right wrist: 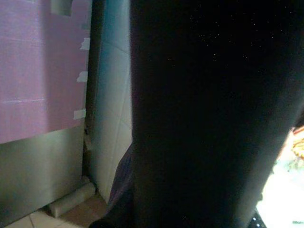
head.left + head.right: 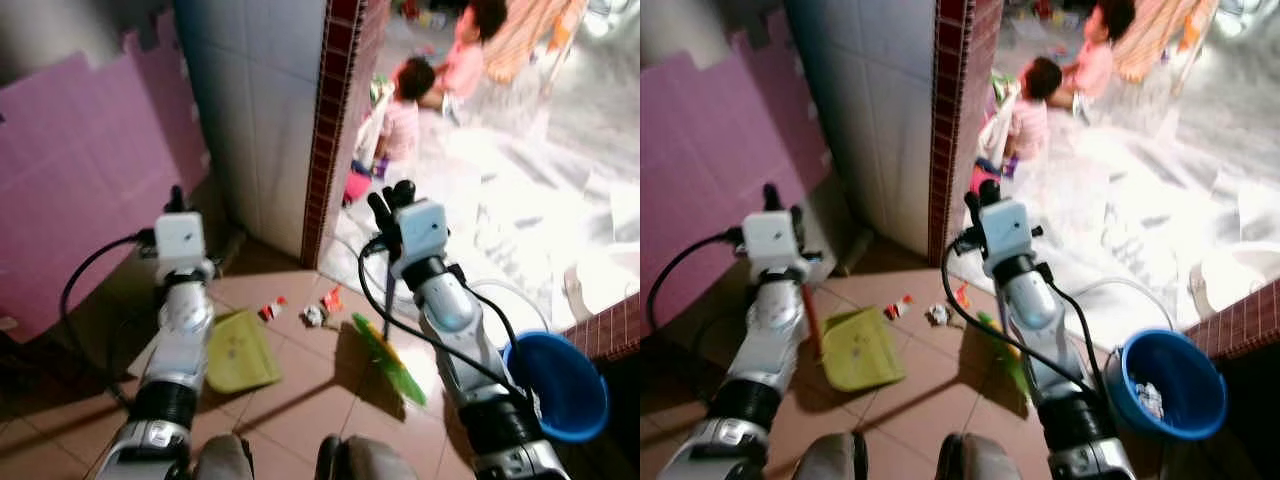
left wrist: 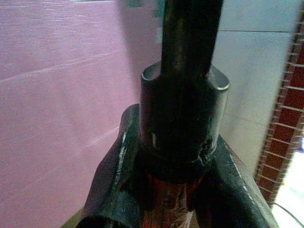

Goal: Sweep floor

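Observation:
A yellow-green dustpan point(image 2: 240, 352) lies on the tan floor tiles in front of my left arm. My left gripper point(image 2: 177, 197) is held up above it, shut on the dustpan's long dark handle point(image 3: 183, 95). To the right, a broom with green bristles point(image 2: 388, 358) rests on the tiles. My right gripper point(image 2: 389, 201) is shut on its thin pole point(image 2: 387, 318) high above the floor. Between dustpan and bristles lie a few bits of litter: a red and white wrapper point(image 2: 272, 310), a crumpled white scrap point(image 2: 314, 316) and a red scrap point(image 2: 332, 298).
A white tiled pillar with a red brick edge point(image 2: 325, 130) stands just beyond the litter, with a pink wall point(image 2: 80, 170) on the left. A blue bucket point(image 2: 557, 385) holding some rubbish sits at right by a brick ledge point(image 2: 612, 330). Two persons point(image 2: 405, 110) sit on the bright floor beyond.

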Available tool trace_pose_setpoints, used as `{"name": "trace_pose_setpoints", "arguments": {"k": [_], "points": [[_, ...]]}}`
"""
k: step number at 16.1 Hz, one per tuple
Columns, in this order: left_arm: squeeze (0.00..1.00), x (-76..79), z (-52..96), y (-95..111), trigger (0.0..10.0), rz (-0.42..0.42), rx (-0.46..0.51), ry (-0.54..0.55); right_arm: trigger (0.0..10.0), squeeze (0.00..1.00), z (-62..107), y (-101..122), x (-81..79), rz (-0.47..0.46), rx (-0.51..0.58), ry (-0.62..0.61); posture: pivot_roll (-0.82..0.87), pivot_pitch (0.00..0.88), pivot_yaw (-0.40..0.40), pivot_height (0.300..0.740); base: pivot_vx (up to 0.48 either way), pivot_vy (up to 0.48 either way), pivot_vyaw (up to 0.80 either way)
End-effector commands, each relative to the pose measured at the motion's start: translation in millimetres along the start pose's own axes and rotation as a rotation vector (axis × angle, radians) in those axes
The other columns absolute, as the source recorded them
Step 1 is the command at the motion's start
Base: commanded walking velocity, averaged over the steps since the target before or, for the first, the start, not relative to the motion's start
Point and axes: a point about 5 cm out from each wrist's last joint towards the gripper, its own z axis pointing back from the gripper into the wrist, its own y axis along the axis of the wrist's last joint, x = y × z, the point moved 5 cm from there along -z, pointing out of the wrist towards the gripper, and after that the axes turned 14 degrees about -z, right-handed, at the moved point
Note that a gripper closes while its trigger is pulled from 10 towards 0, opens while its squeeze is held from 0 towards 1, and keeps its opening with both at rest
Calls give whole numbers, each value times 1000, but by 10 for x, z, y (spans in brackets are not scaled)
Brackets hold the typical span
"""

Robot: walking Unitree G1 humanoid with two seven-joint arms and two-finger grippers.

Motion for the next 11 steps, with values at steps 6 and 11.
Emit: {"name": "trace_pose_setpoints", "arguments": {"k": [6, 11], "points": [[0, 450, -14, 222, 10000, 25, 71, -107, 10000, 0, -208, 323, -13, 44, 127, -44, -77, 240, -70, 740, 0, 0, 0], [0, 732, 80, 67, 10000, 96, 10, -252, 10000, 0, -374, 367, -235, -84, 142, 23, -64, 215, -78, 740, 0, 0, 0]]}}
